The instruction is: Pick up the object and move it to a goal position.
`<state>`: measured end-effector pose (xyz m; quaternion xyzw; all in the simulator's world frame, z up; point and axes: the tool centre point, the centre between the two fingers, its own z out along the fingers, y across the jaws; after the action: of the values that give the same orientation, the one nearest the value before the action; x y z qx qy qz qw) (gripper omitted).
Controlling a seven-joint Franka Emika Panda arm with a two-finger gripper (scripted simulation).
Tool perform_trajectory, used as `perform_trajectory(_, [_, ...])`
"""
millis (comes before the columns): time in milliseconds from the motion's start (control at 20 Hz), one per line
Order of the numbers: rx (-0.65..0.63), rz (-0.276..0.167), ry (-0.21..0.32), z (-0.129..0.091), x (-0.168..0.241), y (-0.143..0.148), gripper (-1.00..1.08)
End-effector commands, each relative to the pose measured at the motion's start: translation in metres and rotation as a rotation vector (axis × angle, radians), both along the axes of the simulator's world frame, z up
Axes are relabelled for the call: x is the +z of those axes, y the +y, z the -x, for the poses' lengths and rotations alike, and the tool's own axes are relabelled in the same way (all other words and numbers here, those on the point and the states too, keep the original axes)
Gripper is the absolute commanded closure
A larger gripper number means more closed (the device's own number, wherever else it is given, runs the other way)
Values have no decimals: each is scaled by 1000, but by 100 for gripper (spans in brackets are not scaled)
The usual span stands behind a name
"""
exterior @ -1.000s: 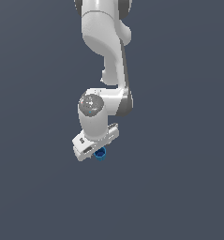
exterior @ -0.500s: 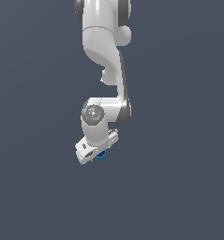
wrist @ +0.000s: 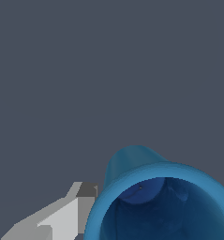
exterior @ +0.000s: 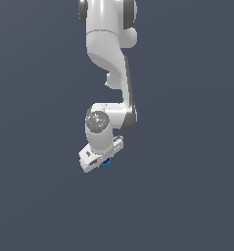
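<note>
Small bright blue hollow cup (exterior: 105, 164) clamped between fingers of white robot gripper (exterior: 100, 161), held aloft against plain grey backdrop; dark interior shows at lower right of wrist view.

Blue cup (exterior: 105, 164) mostly hidden behind gripper (exterior: 100, 158) in exterior view, only sliver between jaws visible. Wrist view: cup (wrist: 162, 201) cut off by frame edge; one finger (wrist: 62, 218) partly visible, other hidden.

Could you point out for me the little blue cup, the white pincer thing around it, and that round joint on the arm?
blue cup (wrist: 162, 201): wrist view, its hollow inside.
pincer (exterior: 102, 160): exterior view, on its white body just above the cup.
round joint (exterior: 97, 121): exterior view, the grey disc face.
</note>
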<state>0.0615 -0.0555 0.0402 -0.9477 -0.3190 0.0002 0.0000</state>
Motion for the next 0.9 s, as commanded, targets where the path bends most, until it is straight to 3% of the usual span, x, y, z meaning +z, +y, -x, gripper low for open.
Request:
perform_trajectory(0, [0,0,0,0,0,0,108])
perform_trajectory(450, [0,0,0,2,4,4,108])
perform_trajectory(850, [0,0,0,18,29,26,108])
